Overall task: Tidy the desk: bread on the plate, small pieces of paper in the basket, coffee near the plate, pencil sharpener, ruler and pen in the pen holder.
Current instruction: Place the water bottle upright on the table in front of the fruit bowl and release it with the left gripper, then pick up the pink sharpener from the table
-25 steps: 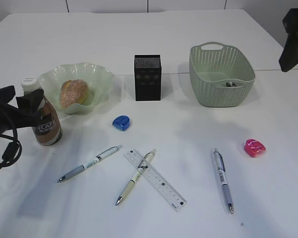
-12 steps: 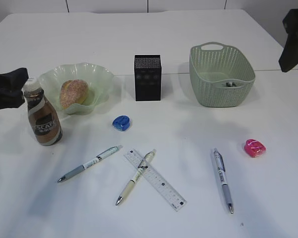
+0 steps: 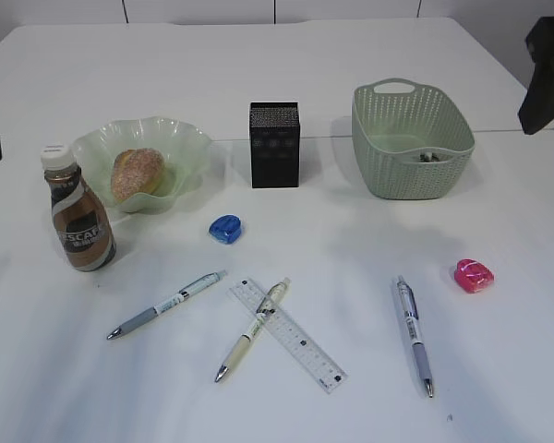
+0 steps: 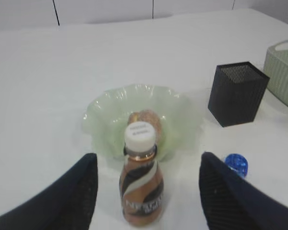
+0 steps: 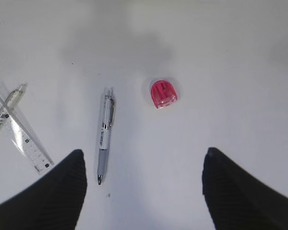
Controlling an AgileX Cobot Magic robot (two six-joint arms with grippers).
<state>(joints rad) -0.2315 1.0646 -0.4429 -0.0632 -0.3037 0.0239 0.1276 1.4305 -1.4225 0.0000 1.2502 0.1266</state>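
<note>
Exterior view. White surface. Coffee bottle stands upright near the left edge, just beside the front-left rim of the pale green plate. Bread lies in the plate. Black pen holder stands mid-surface toward the far edge; green basket to its right, small dark scraps visible inside. Blue pencil sharpener lies in front of the pen holder. Pink pencil sharpener lies near the right edge. Toward the front edge: left pen, middle pen lying across the clear ruler, and right pen apart from these. Only a dark sliver of each arm shows, at the left edge and the top right corner; neither touches anything.

Left wrist view. Left gripper: fingers spread wide, empty. The coffee bottle stands between them, touching neither. Plate with bread behind the bottle; pen holder to the right, blue pencil sharpener near the right finger.

Right wrist view. Right gripper: fingers spread wide, empty, raised above the surface. Below lie the right pen and the pink pencil sharpener, apart from each other. Ruler with the middle pen on it shows at the left.
</note>
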